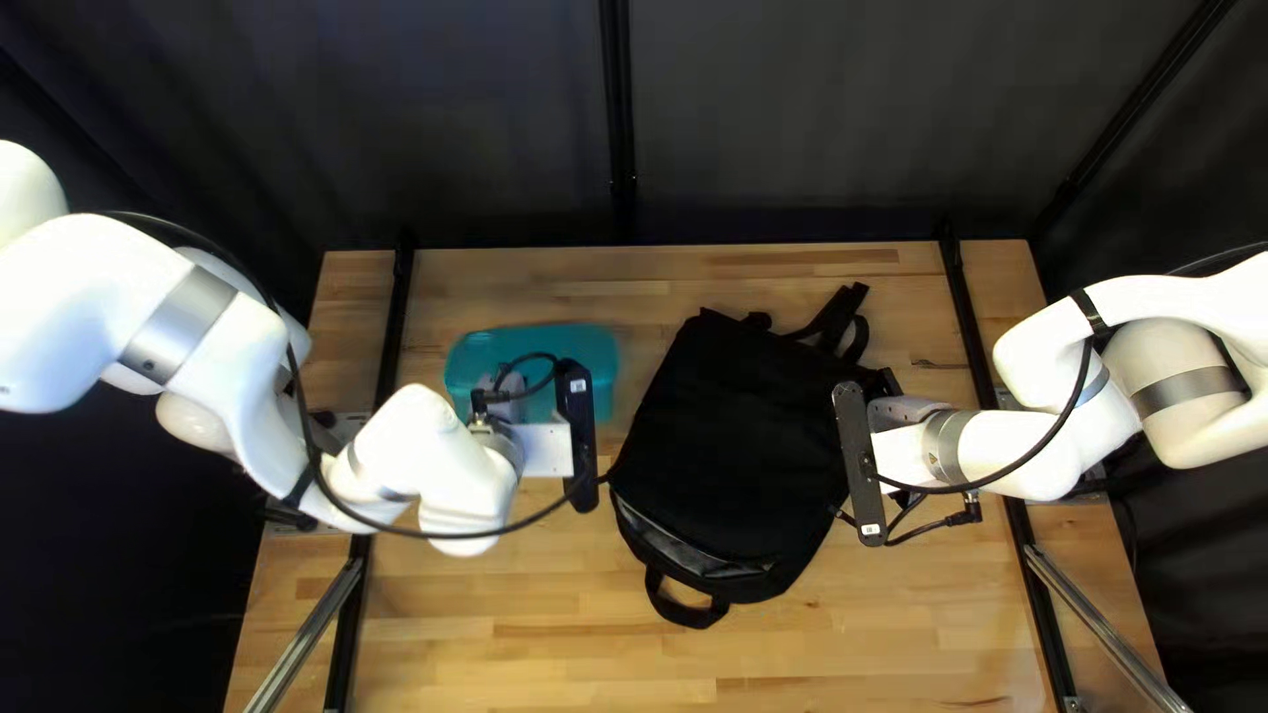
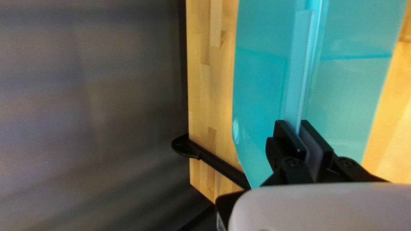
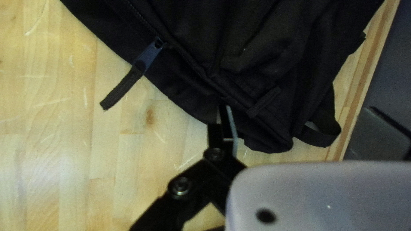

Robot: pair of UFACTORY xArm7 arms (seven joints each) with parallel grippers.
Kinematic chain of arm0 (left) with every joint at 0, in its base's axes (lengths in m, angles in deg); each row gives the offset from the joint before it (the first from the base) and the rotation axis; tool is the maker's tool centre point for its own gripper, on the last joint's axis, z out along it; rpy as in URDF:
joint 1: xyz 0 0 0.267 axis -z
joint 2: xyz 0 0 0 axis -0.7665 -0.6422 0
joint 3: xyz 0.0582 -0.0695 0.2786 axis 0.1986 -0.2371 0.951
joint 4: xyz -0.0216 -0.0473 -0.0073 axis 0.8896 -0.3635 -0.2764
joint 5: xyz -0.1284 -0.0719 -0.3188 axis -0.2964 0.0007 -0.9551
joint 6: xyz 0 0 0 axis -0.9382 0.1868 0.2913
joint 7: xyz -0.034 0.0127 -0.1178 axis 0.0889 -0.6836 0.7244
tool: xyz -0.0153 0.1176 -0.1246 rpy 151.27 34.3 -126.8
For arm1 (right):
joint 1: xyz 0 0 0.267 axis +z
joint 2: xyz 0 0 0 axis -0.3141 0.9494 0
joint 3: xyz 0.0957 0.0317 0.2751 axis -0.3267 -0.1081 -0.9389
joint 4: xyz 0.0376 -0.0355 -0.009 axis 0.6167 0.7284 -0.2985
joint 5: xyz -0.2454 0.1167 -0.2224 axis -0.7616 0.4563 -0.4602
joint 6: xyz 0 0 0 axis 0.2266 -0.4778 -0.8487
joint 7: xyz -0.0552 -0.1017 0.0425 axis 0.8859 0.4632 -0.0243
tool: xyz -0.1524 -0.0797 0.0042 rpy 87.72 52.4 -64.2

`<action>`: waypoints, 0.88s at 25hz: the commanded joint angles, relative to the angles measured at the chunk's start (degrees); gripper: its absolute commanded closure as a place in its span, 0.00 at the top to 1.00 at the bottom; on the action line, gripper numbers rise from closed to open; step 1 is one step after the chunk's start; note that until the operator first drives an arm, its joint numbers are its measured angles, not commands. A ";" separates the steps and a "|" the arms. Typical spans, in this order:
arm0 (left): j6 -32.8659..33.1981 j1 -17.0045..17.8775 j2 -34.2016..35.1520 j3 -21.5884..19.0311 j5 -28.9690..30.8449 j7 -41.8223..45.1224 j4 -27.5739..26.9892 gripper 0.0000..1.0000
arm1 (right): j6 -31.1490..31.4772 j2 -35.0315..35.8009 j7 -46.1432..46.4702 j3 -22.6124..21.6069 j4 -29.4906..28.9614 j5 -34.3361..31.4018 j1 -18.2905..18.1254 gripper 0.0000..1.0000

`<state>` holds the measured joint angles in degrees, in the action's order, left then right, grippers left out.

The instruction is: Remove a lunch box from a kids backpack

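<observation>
Labels (image 1: 577, 386), small and white, mark the left gripper (image 1: 579, 449) and the right gripper (image 1: 861, 462), their print too small to read. Teal and see-through, the lunch box (image 1: 601, 347) is outside the black backpack (image 1: 746, 436), to its left in the top left view, above or on the table (image 1: 555, 647). The left gripper pinches its raised strip (image 2: 299, 72) from both sides. The right gripper stands open, one finger (image 3: 216, 134) at the backpack's edge, near a blue zipper pull (image 3: 150, 54).
</observation>
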<state>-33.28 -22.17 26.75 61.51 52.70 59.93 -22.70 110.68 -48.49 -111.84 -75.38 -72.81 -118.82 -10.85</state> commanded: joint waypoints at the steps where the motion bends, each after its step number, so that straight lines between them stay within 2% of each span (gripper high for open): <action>1: 1.36 1.74 -5.68 -1.63 -2.47 3.01 -3.39 0.00 | -0.25 0.82 0.01 -0.02 -0.56 -0.29 -0.24 1.00; 4: 4.03 1.70 -6.90 -1.57 -3.03 4.21 -2.42 0.00 | -0.19 1.50 -0.25 -0.37 -1.15 -0.38 -0.17 1.00; 8: 6.29 1.06 -5.13 -0.86 -3.00 4.61 0.49 0.00 | 0.10 1.39 -0.15 -0.43 -1.21 -0.20 -0.03 1.00; 16: 12.31 -3.20 3.70 4.08 0.26 1.79 10.32 0.00 | -0.60 1.66 -0.32 -0.26 -0.76 -0.39 -0.24 1.00; 22: 15.66 -5.77 6.31 7.37 1.99 -0.61 13.07 0.00 | -1.43 2.01 -0.19 0.19 -0.56 -0.67 -0.63 1.00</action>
<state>-19.05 -26.93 32.46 67.62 53.96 60.25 -10.40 109.48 -46.59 -112.06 -75.28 -73.43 -119.42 -11.39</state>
